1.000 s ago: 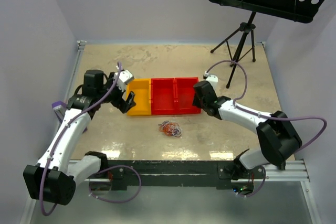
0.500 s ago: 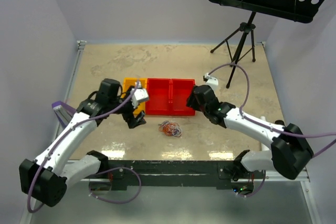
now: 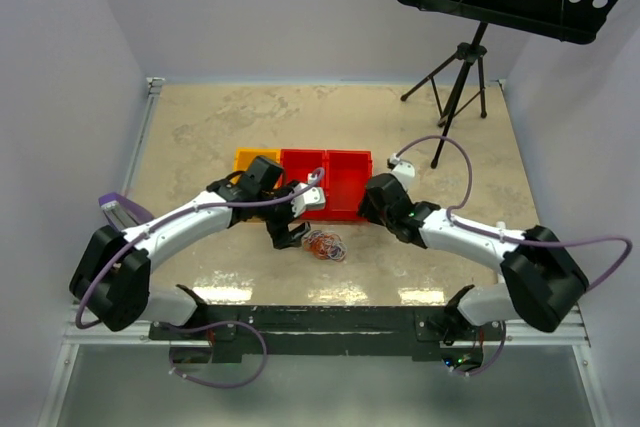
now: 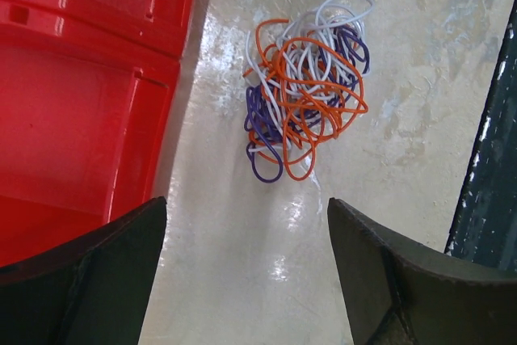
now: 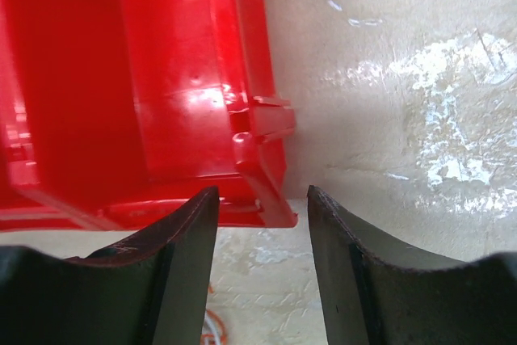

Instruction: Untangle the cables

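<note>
Cables (image 4: 305, 111) lay in one small knot of orange, white and purple loops on the desk (image 3: 200, 122), just in front of the red bins (image 3: 345, 182) and, as far as we could tell, not touching them. We saw the left claw (image 3: 287, 235) close beside the knot on its left, jaws spread wide and holding nothing. The right claw (image 5: 260, 199) hung over the near corner of the right-hand red bin, its jaws also parted and empty.
</note>
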`<state>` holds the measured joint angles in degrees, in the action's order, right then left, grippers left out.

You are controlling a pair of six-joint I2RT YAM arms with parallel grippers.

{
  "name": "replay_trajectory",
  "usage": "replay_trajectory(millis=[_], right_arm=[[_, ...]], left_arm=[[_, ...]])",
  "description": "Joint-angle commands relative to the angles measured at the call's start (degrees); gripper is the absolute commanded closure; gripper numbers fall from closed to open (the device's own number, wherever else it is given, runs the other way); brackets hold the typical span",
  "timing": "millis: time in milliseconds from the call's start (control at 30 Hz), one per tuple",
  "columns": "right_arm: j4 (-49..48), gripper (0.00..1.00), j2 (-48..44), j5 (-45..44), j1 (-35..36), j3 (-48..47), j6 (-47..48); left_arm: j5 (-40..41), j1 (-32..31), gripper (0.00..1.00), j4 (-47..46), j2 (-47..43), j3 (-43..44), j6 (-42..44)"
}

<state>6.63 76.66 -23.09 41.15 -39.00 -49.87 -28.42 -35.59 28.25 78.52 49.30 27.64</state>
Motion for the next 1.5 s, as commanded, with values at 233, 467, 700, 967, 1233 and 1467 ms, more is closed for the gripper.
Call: replay_trajectory(millis=[233, 467, 700, 967, 1233, 1467], right_arm=[[-3.82, 0.62, 5.87, -5.56, -0.89, -4.42, -3.04], [-1.80, 0.67, 5.87, -6.96, -2.39, -2.83, -5.76], [-1.01, 0.65, 1.91, -7.67, -3.44, -0.37, -7.17], [-1.97, 0.39, -0.37, -6.27, -3.44, -0.11, -6.39], [0.22, 0.30, -4.94, -5.65, -3.53, -1.51, -5.33], [1.63, 0.35, -10.38, -4.51, -3.44, -2.22, -5.42]], left_arm=[[-0.84, -3.16, 0.32, -7.07, 4.62, 3.96, -1.01], [-0.14, -4.22, 0.32, -6.72, 6.64, 4.58, -0.83], [0.12, -4.31, 0.38, -7.16, 7.35, 5.46, -1.01], [-0.22, -4.31, 0.54, -6.81, 8.93, 6.16, -1.45], [-0.40, -4.57, 0.54, -5.22, 8.76, 5.55, -0.74], [-1.11, -4.92, 0.70, -5.49, 9.63, 5.90, -0.83]])
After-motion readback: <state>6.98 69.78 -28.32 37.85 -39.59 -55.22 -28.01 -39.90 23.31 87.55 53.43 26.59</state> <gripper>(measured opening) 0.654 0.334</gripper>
